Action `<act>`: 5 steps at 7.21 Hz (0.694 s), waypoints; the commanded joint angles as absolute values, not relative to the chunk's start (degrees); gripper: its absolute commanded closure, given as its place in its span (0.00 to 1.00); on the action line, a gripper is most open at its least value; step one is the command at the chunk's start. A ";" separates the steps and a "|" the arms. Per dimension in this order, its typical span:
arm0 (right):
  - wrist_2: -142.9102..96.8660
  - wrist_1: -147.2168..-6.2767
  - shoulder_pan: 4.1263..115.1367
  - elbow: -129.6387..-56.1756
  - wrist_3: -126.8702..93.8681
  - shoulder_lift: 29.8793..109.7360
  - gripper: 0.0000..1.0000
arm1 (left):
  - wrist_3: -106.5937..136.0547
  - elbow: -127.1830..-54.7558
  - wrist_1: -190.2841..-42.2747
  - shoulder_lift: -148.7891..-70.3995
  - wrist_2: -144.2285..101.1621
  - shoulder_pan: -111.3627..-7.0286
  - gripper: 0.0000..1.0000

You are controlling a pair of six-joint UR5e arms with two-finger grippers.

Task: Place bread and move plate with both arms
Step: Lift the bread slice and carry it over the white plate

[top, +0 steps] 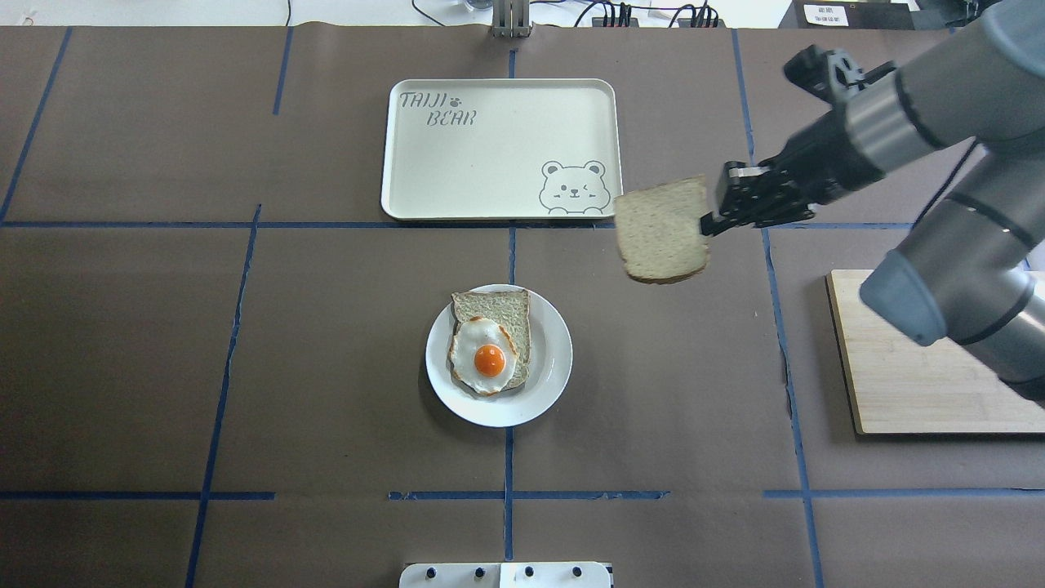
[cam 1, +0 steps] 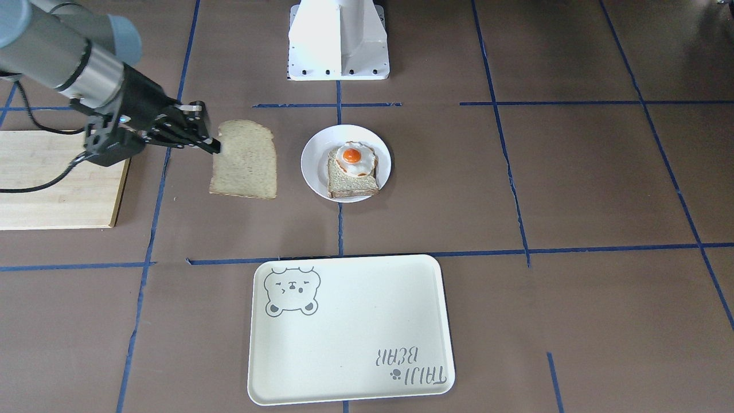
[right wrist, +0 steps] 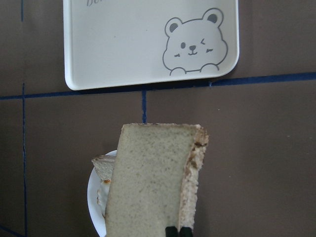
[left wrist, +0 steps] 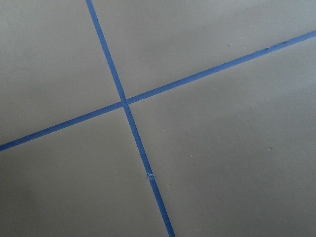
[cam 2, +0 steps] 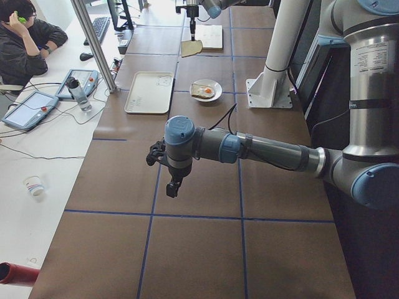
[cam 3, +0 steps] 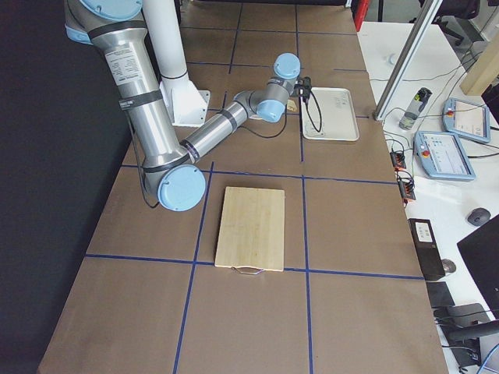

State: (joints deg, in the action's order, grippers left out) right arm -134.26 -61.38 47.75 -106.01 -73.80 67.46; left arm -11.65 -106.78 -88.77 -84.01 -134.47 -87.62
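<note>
The plain bread slice point(top: 663, 231) hangs in the air, pinched at its edge by my right gripper point(top: 709, 222), right of and beyond the plate. In the front view the bread point(cam 1: 245, 160) is beside the right gripper point(cam 1: 212, 146). The right wrist view shows the bread point(right wrist: 153, 182) from the grip, with the plate point(right wrist: 94, 197) partly hidden beneath it. The white plate point(top: 551, 359) sits mid-table and carries another slice with a fried egg point(top: 488, 356). My left gripper point(cam 2: 173, 187) shows only in the exterior left view, low over bare table far from the plate; I cannot tell if it is open.
A cream tray with a bear drawing point(top: 490, 155) lies beyond the plate. A wooden cutting board point(top: 931, 367) lies under my right arm. The white pedestal point(cam 1: 338, 40) stands at the robot's side. Blue tape lines cross the brown table.
</note>
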 commanded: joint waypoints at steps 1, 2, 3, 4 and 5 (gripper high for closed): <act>-121.43 -61.09 38.44 -105.82 -76.90 64.43 1.00 | -11.69 -106.79 -88.77 -84.29 -134.47 -87.63 0.00; -119.46 -61.08 36.49 -104.78 -76.73 63.03 1.00 | -11.60 -106.70 -88.77 -84.29 -134.47 -87.71 0.00; -117.18 -61.08 34.47 -102.68 -76.82 60.41 1.00 | -11.60 -106.79 -88.77 -84.29 -134.47 -87.63 0.00; -113.24 -61.08 31.67 -102.22 -76.90 59.95 1.00 | -11.60 -106.70 -88.77 -84.29 -134.47 -87.63 0.00; -110.77 -61.08 29.99 -101.43 -76.99 59.85 1.00 | -11.60 -106.70 -88.77 -84.29 -134.47 -87.63 0.00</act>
